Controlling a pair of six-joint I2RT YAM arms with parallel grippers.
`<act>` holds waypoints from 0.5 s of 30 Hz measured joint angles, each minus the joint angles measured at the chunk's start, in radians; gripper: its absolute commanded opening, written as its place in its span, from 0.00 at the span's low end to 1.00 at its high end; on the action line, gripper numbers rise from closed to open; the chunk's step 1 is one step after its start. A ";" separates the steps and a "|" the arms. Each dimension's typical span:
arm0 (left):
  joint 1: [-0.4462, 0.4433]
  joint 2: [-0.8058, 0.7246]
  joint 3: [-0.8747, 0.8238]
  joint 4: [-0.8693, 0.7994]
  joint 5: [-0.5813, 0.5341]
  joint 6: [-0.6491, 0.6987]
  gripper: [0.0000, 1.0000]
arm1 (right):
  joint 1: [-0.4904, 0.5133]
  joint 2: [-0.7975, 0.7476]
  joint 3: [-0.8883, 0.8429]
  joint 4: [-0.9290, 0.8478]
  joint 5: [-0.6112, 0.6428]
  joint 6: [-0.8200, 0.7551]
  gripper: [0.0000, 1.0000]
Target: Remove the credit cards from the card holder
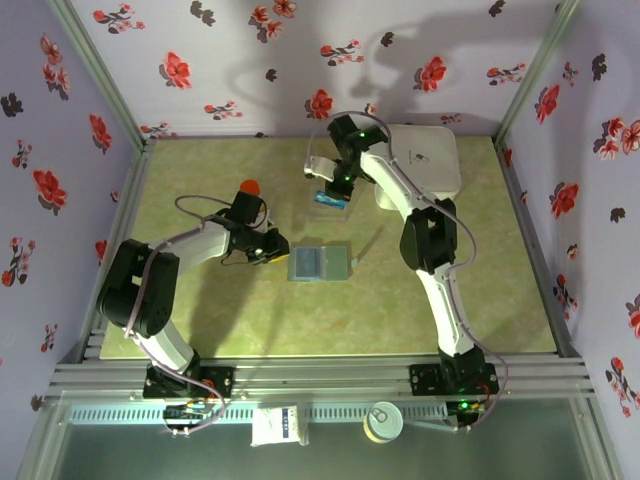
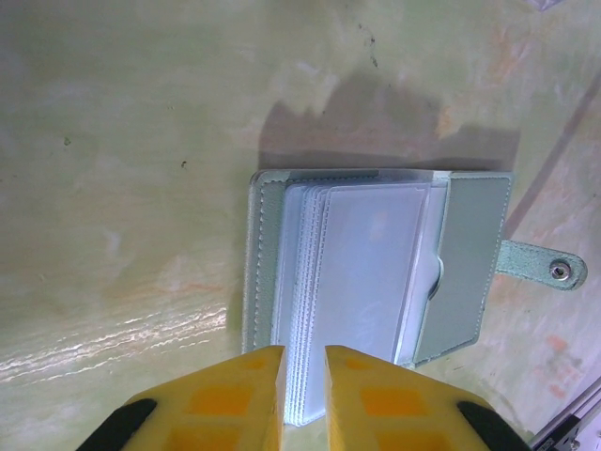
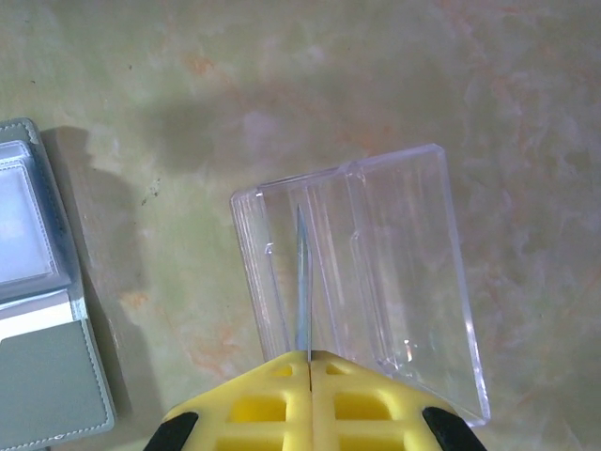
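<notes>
The grey-blue card holder lies open on the table's middle, its clear sleeves fanned up. My left gripper is partly open at the near edge of those sleeves, and it reaches the holder from the left. A blue credit card, seen edge-on, is pinched in my right gripper. It hangs over the clear square plastic piece. From above, that card sits just under the right gripper, behind the holder. The sleeve facing me looks empty.
A large white square box stands at the back right, under the right arm. A small red-orange thing sits by the left wrist, too small to identify. The holder's snap strap sticks out to the right. Floral walls enclose the table.
</notes>
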State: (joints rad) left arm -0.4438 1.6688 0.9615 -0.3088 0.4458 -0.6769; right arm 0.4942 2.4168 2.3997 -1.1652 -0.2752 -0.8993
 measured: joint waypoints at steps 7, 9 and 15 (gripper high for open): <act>0.000 0.000 0.000 -0.003 0.001 0.000 0.17 | -0.002 0.041 0.039 -0.066 -0.020 -0.036 0.00; 0.000 0.000 0.000 -0.006 0.003 0.000 0.17 | -0.003 0.042 0.042 -0.082 -0.024 -0.041 0.00; 0.000 0.000 0.000 -0.014 0.003 0.000 0.16 | -0.004 0.047 0.061 -0.120 -0.035 -0.043 0.00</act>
State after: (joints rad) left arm -0.4438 1.6688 0.9615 -0.3225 0.4484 -0.6765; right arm 0.4904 2.4638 2.4607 -1.2854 -0.3103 -0.9428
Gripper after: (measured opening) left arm 0.166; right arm 0.050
